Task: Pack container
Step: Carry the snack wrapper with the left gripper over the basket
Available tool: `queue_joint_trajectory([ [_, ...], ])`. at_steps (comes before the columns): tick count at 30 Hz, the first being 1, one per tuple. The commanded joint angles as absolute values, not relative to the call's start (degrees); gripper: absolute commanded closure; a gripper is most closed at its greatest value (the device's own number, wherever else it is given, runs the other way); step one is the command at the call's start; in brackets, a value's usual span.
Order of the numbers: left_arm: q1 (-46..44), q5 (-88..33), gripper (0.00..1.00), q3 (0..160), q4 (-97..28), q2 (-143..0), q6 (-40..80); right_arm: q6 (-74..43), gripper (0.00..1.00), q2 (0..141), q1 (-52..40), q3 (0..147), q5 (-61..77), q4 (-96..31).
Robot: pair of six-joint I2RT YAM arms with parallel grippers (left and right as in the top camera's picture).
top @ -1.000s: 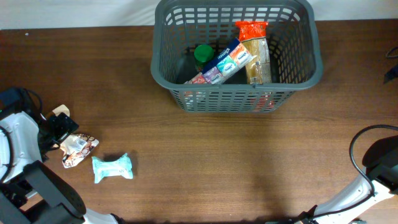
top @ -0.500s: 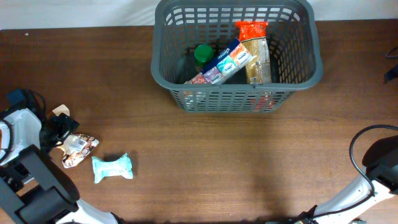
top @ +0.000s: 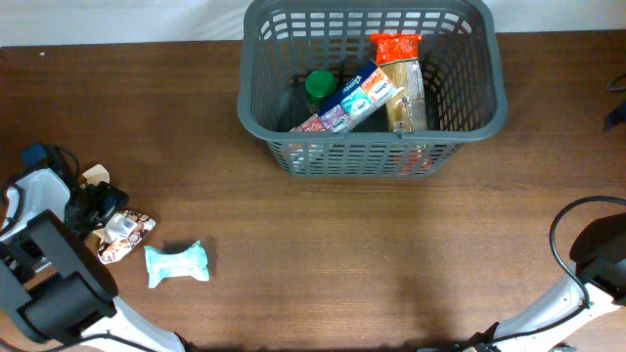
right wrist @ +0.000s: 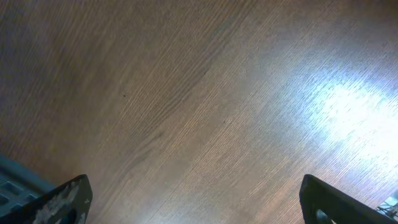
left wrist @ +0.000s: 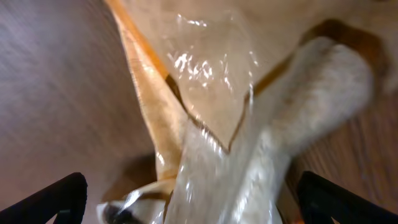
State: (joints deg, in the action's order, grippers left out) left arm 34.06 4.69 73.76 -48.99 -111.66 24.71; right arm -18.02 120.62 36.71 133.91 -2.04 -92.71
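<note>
The dark grey basket (top: pixel 259 108) stands at the back centre and holds a green-capped bottle (top: pixel 319 84), a long blue packet (top: pixel 354 98) and a pasta bag with an orange top (top: pixel 401 83). My left gripper (top: pixel 98 210) is at the far left, open, its jaws on either side of a clear snack packet (top: pixel 122 235). That packet fills the left wrist view (left wrist: pixel 217 143) between the two fingertips. A teal tissue pack (top: pixel 177 263) lies just right of it. My right gripper is out of the overhead view; its wrist view shows open jaws (right wrist: pixel 196 199) over bare wood.
The snack packet's tan end (top: pixel 95 175) lies beside the left gripper. The right arm's base and cable (top: pixel 587 254) sit at the lower right corner. White cloth lies beyond the table's back edge.
The left arm has shifted slightly, its gripper settling around the clear snack packet. The basket and its contents have not moved.
</note>
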Motion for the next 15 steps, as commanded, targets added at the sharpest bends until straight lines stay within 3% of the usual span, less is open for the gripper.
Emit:
queue_joint_trajectory([
  [1,34.30,3.64,0.01,73.65,-48.56,-113.75,25.45,-18.52,0.01,120.51,36.73,133.67,-1.93,-92.53],
  [7,34.30,3.62,0.00,73.65,-48.18,-114.13,25.45,-18.52,0.01,120.51,36.73,133.67,-1.96,-92.53],
  [8,34.28,3.60,0.08,73.65,-48.18,-114.13,25.45,-18.52,0.01,120.51,36.73,133.67,-1.93,-92.53],
  [12,34.30,3.62,0.82,73.65,-48.23,-114.13,25.43,-18.52,0.01,120.51,36.73,133.67,-1.93,-92.53],
  [13,34.30,3.60,0.96,73.65,-48.27,-114.13,25.43,-18.52,0.01,120.51,36.73,133.67,-1.96,-92.53],
  [15,34.28,2.04,0.98,73.93,-48.40,-114.06,24.62,-18.52,0.01,120.51,36.73,133.67,-1.96,-92.53],
])
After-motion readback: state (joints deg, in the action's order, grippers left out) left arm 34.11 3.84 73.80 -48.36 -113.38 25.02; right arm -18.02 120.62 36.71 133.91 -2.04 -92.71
